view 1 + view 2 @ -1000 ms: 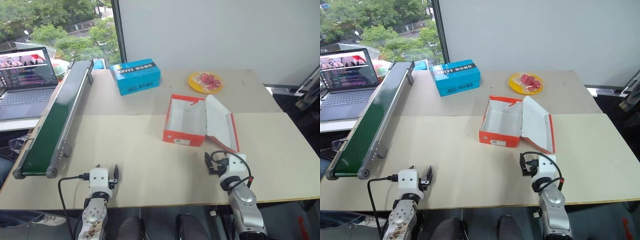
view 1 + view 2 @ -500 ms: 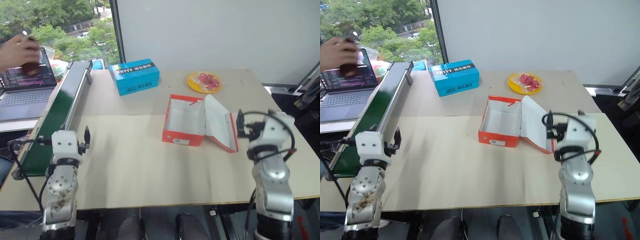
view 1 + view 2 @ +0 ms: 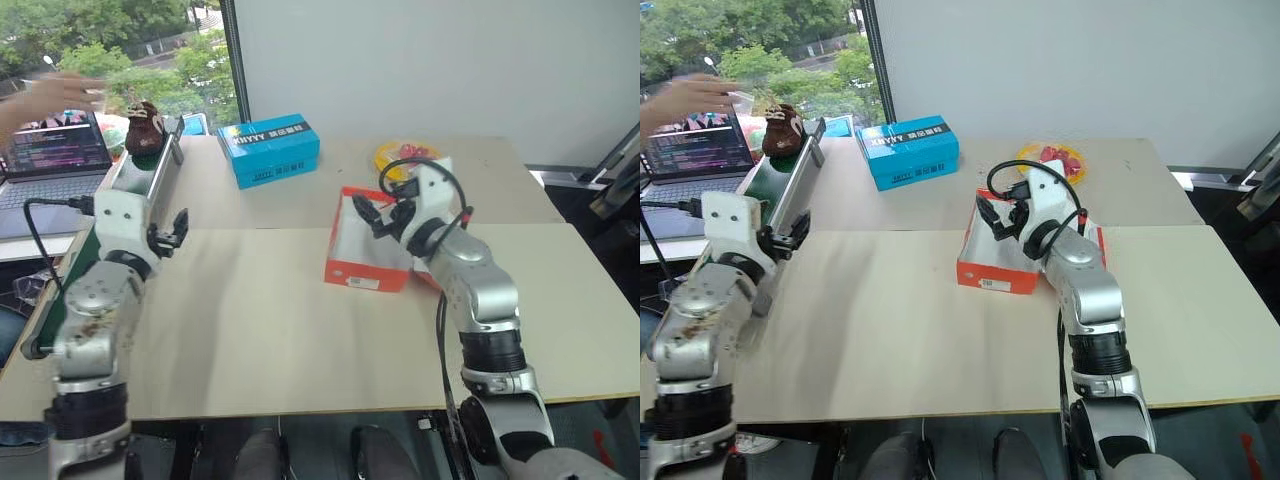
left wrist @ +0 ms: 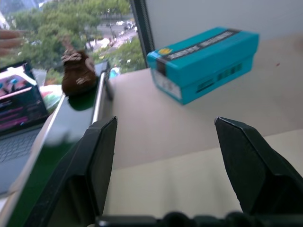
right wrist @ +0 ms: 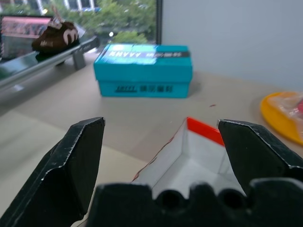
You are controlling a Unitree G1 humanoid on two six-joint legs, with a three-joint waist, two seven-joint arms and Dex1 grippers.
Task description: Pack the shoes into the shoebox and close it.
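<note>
One dark brown shoe [image 3: 143,127] with white side markings stands on the far end of the green conveyor [image 3: 133,178]; it also shows in the wrist views [image 4: 78,73] [image 5: 54,37]. The orange-red shoebox [image 3: 352,268] lies open at the table's middle, white inside [image 5: 189,156]. Its lid lies largely behind my right arm. My right gripper [image 3: 378,212] hangs open just above the box's open top, pointing left, with nothing between its fingers. Beside the conveyor's near half, my left gripper [image 3: 172,232] is raised and open, holding nothing, and points toward the shoe.
A person's hand [image 3: 55,95] hovers near the shoe at the conveyor's far end. A blue box [image 3: 270,150] sits at the back of the table. A yellow plate [image 5: 284,111] with red pieces lies behind the shoebox. A laptop [image 3: 50,160] stands left of the conveyor.
Both arms rose from the table's near edge. The right gripper swung left over the shoebox. The left went up beside the conveyor. A person's hand set a shoe on the conveyor.
</note>
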